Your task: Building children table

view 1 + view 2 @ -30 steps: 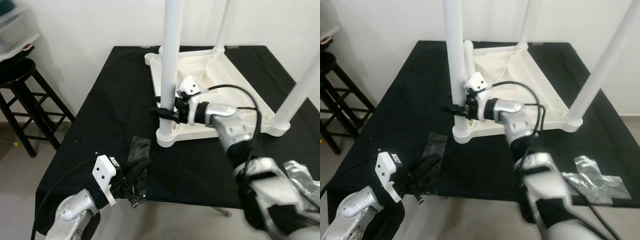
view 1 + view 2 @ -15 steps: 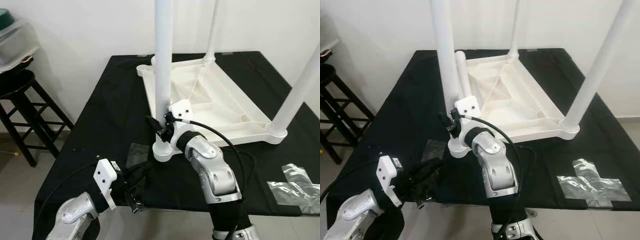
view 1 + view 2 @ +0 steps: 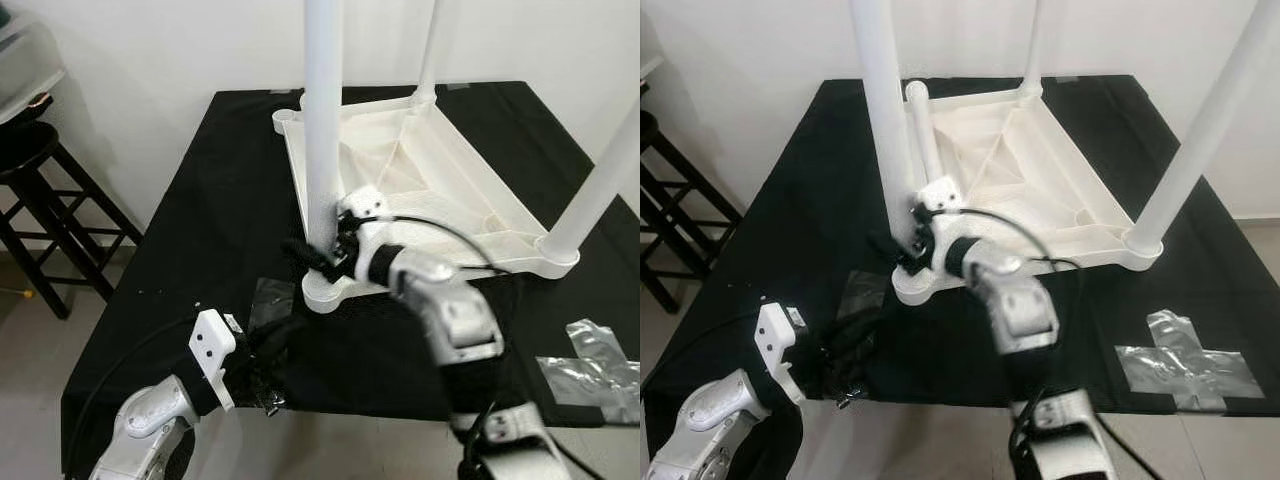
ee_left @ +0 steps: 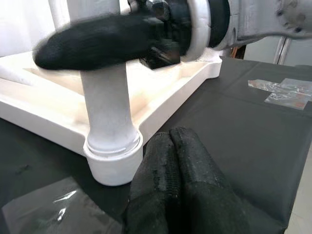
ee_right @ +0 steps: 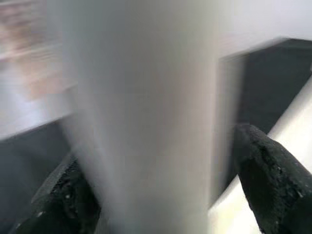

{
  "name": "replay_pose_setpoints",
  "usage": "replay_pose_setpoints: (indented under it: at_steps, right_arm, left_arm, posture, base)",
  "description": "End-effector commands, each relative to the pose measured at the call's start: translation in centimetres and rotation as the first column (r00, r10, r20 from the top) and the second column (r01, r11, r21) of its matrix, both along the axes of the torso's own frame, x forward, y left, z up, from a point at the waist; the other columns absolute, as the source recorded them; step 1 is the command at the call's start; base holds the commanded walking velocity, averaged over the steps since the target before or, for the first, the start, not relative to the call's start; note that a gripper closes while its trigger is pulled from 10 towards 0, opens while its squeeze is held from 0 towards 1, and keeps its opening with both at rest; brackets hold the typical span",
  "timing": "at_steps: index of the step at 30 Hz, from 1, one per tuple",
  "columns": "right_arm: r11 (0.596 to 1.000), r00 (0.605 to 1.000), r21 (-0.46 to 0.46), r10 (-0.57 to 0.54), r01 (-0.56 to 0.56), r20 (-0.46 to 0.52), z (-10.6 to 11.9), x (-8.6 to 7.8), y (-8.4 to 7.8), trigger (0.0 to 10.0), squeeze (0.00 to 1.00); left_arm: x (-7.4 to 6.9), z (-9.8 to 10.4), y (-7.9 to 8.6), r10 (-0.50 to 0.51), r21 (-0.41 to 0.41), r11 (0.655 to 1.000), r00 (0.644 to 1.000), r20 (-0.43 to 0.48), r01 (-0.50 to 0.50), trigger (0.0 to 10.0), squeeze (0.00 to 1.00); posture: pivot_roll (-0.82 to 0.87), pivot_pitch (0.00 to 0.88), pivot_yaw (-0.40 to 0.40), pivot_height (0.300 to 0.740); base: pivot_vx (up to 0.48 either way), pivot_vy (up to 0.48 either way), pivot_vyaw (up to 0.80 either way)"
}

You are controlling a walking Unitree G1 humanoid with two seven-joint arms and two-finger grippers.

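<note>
**Q:** Where's the kids' table sitting, and what are your grippers up to?

**A:** The white table (image 3: 420,190) is flipped upside down on a black cloth (image 3: 210,230), top face down, legs sticking up. I'll place everything off the near leg (image 3: 323,120), the one standing in the corner socket closest to me. My right gripper (image 3: 318,254) is down low on that leg, just above the socket. From my right wrist view the leg (image 5: 146,122) sits between my two fingers (image 5: 265,170), one on each side, so the jaws are spread around it. It's blurry there, so I can't say for sure the pads are actually touching.

**Q:** And the left one?

**A:** My left gripper (image 3: 268,352) is near the front edge of the cloth, a bit in front of that leg's socket and off to its left. Its fingers (image 4: 175,170) are pressed together with nothing between them; the left wrist view shows them side by side, pointing at the socket (image 4: 111,156).

**Q:** Anything else around?

**A:** A clear bit of plastic wrap (image 3: 272,296) lies flat on the cloth just left of the socket, between it and my left gripper. A crumpled strip of silvery tape (image 3: 595,355) is well off to the right of the leg, by the front edge. A black wooden stool (image 3: 40,200) stands on the floor far to the left of the leg, past the cloth's edge. Two more legs (image 3: 600,180) stand at other corners, to the right and the far side.
</note>
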State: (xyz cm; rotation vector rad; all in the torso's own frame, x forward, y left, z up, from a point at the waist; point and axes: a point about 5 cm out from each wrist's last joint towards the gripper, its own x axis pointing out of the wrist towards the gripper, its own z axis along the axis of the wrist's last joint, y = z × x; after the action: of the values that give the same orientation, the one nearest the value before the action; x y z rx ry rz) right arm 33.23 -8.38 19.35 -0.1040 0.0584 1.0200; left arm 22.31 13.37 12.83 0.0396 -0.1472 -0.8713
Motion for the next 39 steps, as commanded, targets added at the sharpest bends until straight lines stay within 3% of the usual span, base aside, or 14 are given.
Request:
replay_pose_setpoints:
  at_steps: [1, 3, 8, 9, 11, 12, 26, 30, 32, 33, 34, 35, 37, 39]
  right_arm:
    - [0.994, 0.994, -0.026, 0.106, -0.106, 0.005, -0.6, -0.2, 0.0, 10.0, 0.0]
    - [0.978, 0.979, -0.055, 0.197, -0.199, -0.045, -1.3, 0.4, -1.2, 10.0, 0.0]
    - [0.983, 0.98, -0.035, 0.179, -0.182, -0.083, -1.4, 2.1, -2.1, 9.5, 0.0]
    - [0.987, 0.984, -0.012, 0.157, -0.159, -0.084, -1.1, 2.9, -2.2, 1.0, 0.0]
    - [0.987, 0.984, -0.012, 0.157, -0.159, -0.084, -1.1, 2.9, -2.2, 1.0, 0.0]
    - [0.987, 0.983, -0.007, 0.161, -0.162, -0.085, -1.0, 3.1, -2.2, 0.0, 0.0]
    - [0.993, 0.992, -0.013, 0.117, -0.118, -0.047, -1.4, 3.7, -2.9, 0.0, 0.0]
    - [0.999, 0.999, -0.045, -0.002, 0.0, -0.033, -2.3, 3.5, -3.0, 0.0, 0.0]
    - [0.985, 0.986, -0.058, -0.164, 0.161, -0.041, -3.2, 3.1, -2.7, 0.0, 0.0]
    - [0.898, 0.897, -0.053, -0.439, 0.436, -0.048, -4.1, 2.3, -2.8, 0.0, 0.0]
    - [0.898, 0.897, -0.053, -0.439, 0.436, -0.048, -4.1, 2.3, -2.8, 0.0, 0.0]
    - [0.833, 0.829, -0.044, -0.553, 0.552, -0.078, -4.8, 0.1, -1.9, 0.0, 0.0]
    - [0.823, 0.822, -0.042, -0.568, 0.566, -0.041, -4.4, -2.3, -0.5, 0.0, 0.0]
    - [0.841, 0.841, -0.04, -0.541, 0.539, -0.028, -4.2, -2.3, -0.2, 0.0, 0.0]
  left_arm:
    - [-0.2, -0.2, 0.0, -0.001, 0.009, 1.0, 1.0, -0.013, 0.001, 0.0, 0.0]
    - [-0.2, -0.2, -0.1, 0.002, 0.007, 1.0, 1.0, -0.012, -0.001, 0.0, 0.0]
    - [-0.2, -0.3, -0.1, 0.004, 0.006, 1.0, 1.0, -0.012, -0.004, 0.0, 0.0]
    - [-0.2, -0.3, -0.1, 0.006, 0.006, 1.0, 1.0, -0.011, -0.006, 0.0, 0.0]
    - [-0.2, -0.3, -0.1, 0.006, 0.006, 1.0, 1.0, -0.011, -0.006, 0.0, 0.0]
    - [-0.2, -0.3, -0.1, 0.006, 0.006, 1.0, 1.0, -0.011, -0.006, 0.0, 0.0]
    - [-0.2, -0.3, -0.1, 0.008, 0.001, 1.0, 1.0, -0.01, -0.008, 0.0, 0.0]
    - [-0.2, -0.3, 0.0, 0.008, -0.001, 1.0, 1.0, -0.011, -0.009, 0.0, 0.0]
    - [-0.2, -0.3, 0.1, 0.01, -0.002, 1.0, 1.0, -0.011, -0.01, 0.0, 0.0]
    - [-0.2, -0.3, 0.2, 0.011, -0.003, 1.0, 1.0, -0.011, -0.012, 0.0, 0.0]
    - [-0.2, -0.3, 0.2, 0.011, -0.003, 1.0, 1.0, -0.011, -0.012, 0.0, 0.0]
    - [-0.1, -0.3, 0.3, 0.011, -0.002, 1.0, 1.0, -0.012, -0.011, 0.0, 0.0]
    - [0.0, -0.3, 0.4, 0.007, -0.001, 1.0, 1.0, -0.015, -0.007, 0.0, 0.0]
    - [0.0, -0.3, 0.4, 0.0, 0.001, 1.0, 1.0, -0.017, 0.0, 0.0, 0.0]
  posture:
    - [0.03, 0.084, 0.018, 0.74]
    - [0.04, 0.081, 0.011, 0.74]
    - [0.04, 0.084, 0.013, 0.74]
    - [0.04, 0.086, 0.014, 0.74]
    - [0.04, 0.086, 0.014, 0.74]
    - [0.04, 0.088, 0.013, 0.74]
    - [0.02, 0.1, 0.012, 0.74]
    - [0.01, 0.103, 0.009, 0.74]
    - [0.01, 0.104, 0.008, 0.74]
    - [0.0, 0.109, 0.012, 0.74]
    - [0.0, 0.109, 0.012, 0.74]
    - [0.0, 0.115, 0.027, 0.74]
    - [-0.02, 0.103, 0.037, 0.74]
    - [-0.02, 0.104, 0.035, 0.74]
  base:
    - [0.0, 0.0, 0.0]
    - [0.0, 0.0, 0.0]
    - [0.0, 0.0, 0.0]
    - [0.0, 0.0, 0.0]
    - [0.0, 0.0, 0.0]
    - [0.0, 0.0, 0.0]
    - [0.0, 0.0, 0.0]
    - [0.0, 0.0, 0.0]
    - [0.0, 0.0, 0.0]
    - [0.0, 0.0, 0.0]
    - [0.0, 0.0, 0.0]
    - [0.0, 0.0, 0.0]
    - [0.0, 0.0, 0.0]
    - [0.0, 0.0, 0.0]
